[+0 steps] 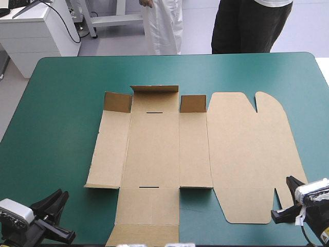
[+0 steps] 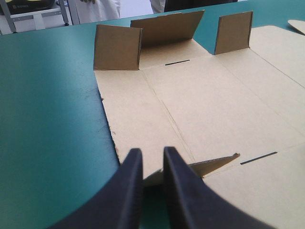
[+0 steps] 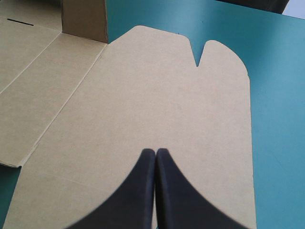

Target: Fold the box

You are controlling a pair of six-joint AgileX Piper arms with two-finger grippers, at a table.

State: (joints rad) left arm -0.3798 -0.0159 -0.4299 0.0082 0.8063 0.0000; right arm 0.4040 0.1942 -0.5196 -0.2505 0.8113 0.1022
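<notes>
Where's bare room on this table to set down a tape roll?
Widest: bare table left of the box. A narrower strip runs beyond the raised flaps along the far edge. The near edge is crowded: the box reaches it, flanked by the left arm's fingers and the right arm's fingers.

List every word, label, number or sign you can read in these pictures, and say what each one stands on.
None can be read. The box is plain brown board in all three views. Its only marks are fold lines and two dark narrow slots, which are cuts, not writing. The teal-green cover bears no print either.
</notes>
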